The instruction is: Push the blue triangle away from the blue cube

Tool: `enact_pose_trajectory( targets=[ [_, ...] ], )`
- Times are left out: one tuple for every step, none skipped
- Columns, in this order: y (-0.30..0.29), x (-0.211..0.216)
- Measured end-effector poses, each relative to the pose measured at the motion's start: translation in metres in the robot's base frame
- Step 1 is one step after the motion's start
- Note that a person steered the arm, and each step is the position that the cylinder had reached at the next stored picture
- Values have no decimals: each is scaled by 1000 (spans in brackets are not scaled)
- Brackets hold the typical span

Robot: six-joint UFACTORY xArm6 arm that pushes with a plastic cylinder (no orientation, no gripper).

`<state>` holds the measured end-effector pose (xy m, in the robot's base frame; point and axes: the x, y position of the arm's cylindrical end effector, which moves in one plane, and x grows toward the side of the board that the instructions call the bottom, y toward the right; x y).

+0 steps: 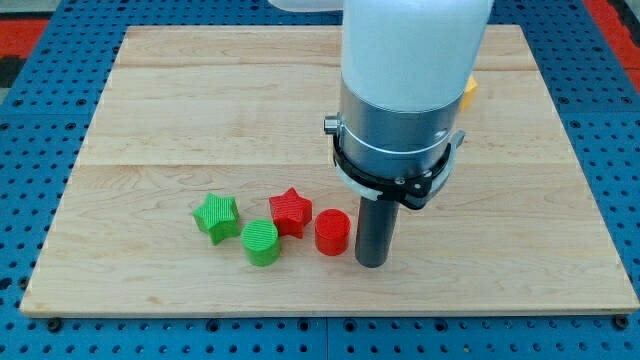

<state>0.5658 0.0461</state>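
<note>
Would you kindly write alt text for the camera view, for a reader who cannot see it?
My tip rests on a wooden board just right of a red cylinder, which ends a cluster with a red star, green cylinder and green star. No blue block shows; a yellow block peeks from behind the arm.

A pale wooden board [180,130] fills most of the view, its grain running from the view's left to the view's right; faint seams divide it into long planks; its near edge shows a thin, lighter side face along the view's bottom. Beneath it lies a blue pegboard [30,330], dotted with evenly spaced round holes, visible past all four corners of the board; at the view's top left corner a red patch [25,25] meets the blue, and another red patch [612,15] sits at the view's top right corner. Light is even and bright, casting only soft shadows on the wood.
</note>
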Motion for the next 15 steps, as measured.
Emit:
enact_pose_trajectory(
  targets=[
    [0,0],
    [2,-8],
    [28,-64],
    [77,-96],
    [101,-139],
    [101,-143],
    [108,-161],
    [127,-190],
    [83,-206],
    [2,-227],
    [12,-244],
    [-58,-244],
    [-46,-277],
    [6,-342],
    [56,-350]
  ],
)
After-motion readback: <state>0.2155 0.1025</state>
